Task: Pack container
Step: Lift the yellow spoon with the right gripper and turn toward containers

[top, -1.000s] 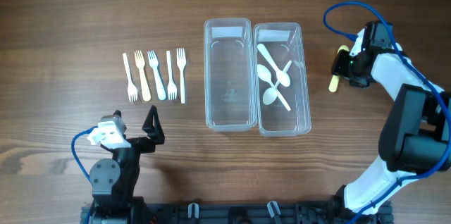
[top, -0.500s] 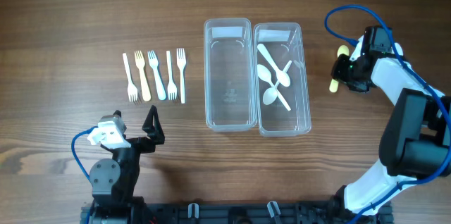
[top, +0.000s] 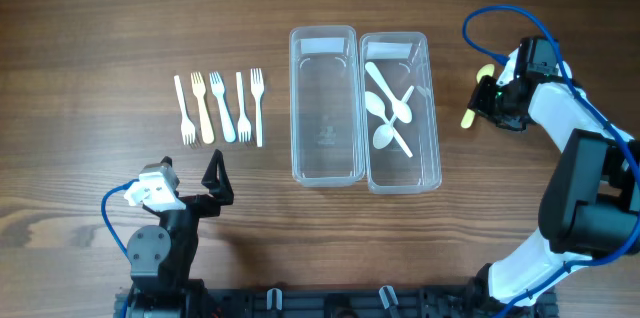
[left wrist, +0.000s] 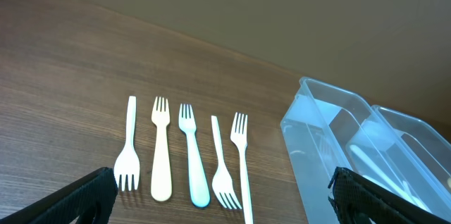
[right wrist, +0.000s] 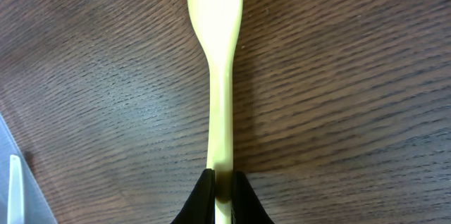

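My right gripper [top: 494, 97] is shut on the stem of a pale yellow utensil [top: 468, 116] lying on the wood, right of the two clear containers. In the right wrist view the black fingers [right wrist: 201, 194] pinch the yellow utensil [right wrist: 220, 76], its broad end pointing away. The left container [top: 294, 108] is empty. The right container [top: 436, 108] holds white spoons [top: 388, 108]. Several forks [top: 220, 106] lie in a row at the left. My left gripper [top: 186, 182] stands open near the front edge, just short of the forks [left wrist: 187, 153], with nothing between its fingers.
The wood table [top: 100, 38] stretches bare to the left and behind. A blue cable [top: 500, 13] loops over the right arm. In the left wrist view the containers [left wrist: 310, 132] stand to the right of the fork row.
My right gripper has closed onto the yellow utensil, and the utensil's free end has swung slightly left. The left arm has not moved.
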Robot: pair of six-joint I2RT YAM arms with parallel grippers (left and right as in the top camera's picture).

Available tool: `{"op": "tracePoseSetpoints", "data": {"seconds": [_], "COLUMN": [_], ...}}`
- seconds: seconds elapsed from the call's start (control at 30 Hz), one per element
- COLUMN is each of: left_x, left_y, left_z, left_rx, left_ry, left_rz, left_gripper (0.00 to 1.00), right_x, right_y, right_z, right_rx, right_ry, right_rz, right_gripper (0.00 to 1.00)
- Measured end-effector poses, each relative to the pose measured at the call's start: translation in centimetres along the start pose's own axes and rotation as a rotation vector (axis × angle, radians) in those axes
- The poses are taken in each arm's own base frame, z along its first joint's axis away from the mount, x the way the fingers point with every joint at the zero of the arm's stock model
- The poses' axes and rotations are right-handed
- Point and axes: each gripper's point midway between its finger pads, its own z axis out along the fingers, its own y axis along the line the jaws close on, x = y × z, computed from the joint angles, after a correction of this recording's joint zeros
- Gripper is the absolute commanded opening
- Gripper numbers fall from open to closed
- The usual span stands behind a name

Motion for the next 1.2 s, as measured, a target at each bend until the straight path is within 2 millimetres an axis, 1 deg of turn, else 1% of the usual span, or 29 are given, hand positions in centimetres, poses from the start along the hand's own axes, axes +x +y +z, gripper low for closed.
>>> {"op": "tracePoseSetpoints", "data": {"seconds": [0.27,0.5,0.63,0.67,0.7,0.73,0.77,0.83,0.97,1.2], "left_x": [0.0,0.0,0.0,0.0,0.0,0.0,0.0,0.0,0.0,0.0], "left_y": [0.0,0.0,0.0,0.0,0.0,0.0,0.0,0.0,0.0,0.0], "left_z": [0.0,0.0,0.0,0.0,0.0,0.0,0.0,0.0,0.0,0.0], "left_rx": [0.0,0.0,0.0,0.0,0.0,0.0,0.0,0.0,0.0,0.0], "left_ry": [0.0,0.0,0.0,0.0,0.0,0.0,0.0,0.0,0.0,0.0], "left_rz": [0.0,0.0,0.0,0.0,0.0,0.0,0.0,0.0,0.0,0.0], "left_gripper": [1.0,1.0,1.0,1.0,1.0,1.0,1.0,1.0,1.0,1.0], "right_x": [0.3,-0.3,-0.3,-0.3,-0.3,-0.2,0.0,0.4,2.0,3.0], "right_y": [0.3,0.8,0.9,0.8,0.8,0.8,0.7,0.6,0.1,-0.4], "right_z": [-0.5,-2.2,-2.5,-2.5,-2.5,-2.5,-2.5,-2.5,-2.5,-2.0], "right_rx": [-0.006,-0.015,-0.016,-0.016,-0.015,-0.014,-0.011,-0.004,0.015,0.033], "right_ry": [0.022,-0.013,-0.017,-0.016,-0.015,-0.011,-0.004,0.011,0.075,0.093], "right_rz": [-0.014,-0.029,-0.035,-0.037,-0.037,-0.038,-0.041,-0.041,-0.029,0.039], "right_gripper": [0.04,0.04,0.04,0.06,0.19,0.36,0.46,0.47,0.48,0.49]}}
